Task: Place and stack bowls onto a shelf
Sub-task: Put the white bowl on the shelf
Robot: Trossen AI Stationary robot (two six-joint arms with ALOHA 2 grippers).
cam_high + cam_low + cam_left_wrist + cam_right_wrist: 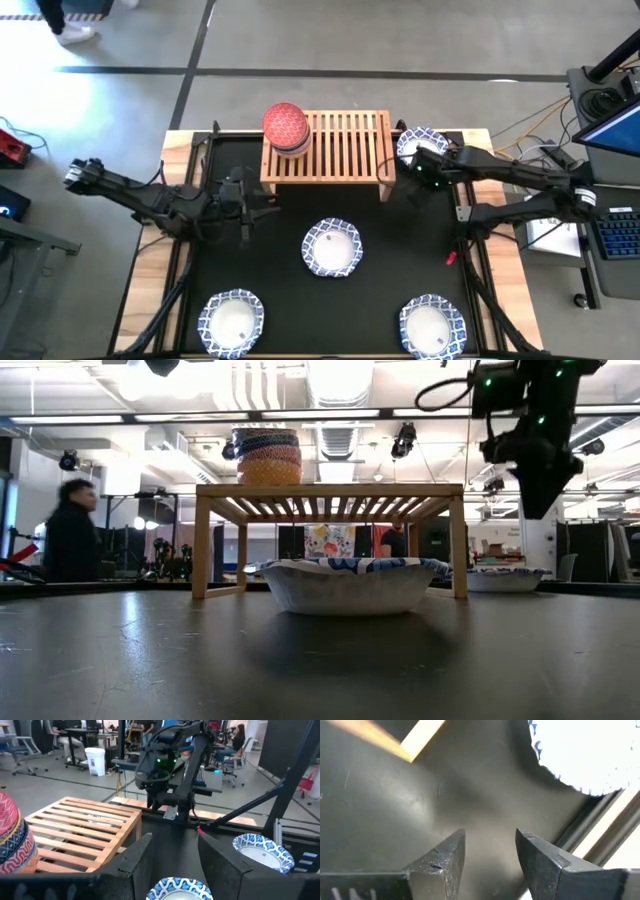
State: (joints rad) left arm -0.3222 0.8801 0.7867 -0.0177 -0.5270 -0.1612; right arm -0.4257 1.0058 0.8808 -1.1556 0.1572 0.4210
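Note:
The light-wood shelf (335, 148) stands at the table's far middle. A stack of small bowls, red on top (286, 127), sits on its left end and shows in the low view (267, 455). Three wide white bowls rest on the black mat: middle (331, 246), near left (231, 322), near right (432, 325). Another white bowl (422, 142) lies right of the shelf. My right gripper (490, 851) is open and empty above the mat beside that bowl (580, 750). My left gripper (170, 857) is open and empty left of the shelf's near side.
The shelf's right leg (417, 737) stands close to my right gripper. The mat's raised frame and wooden table edge (478, 150) run just right of the far right bowl. People and desks show in the room behind the table.

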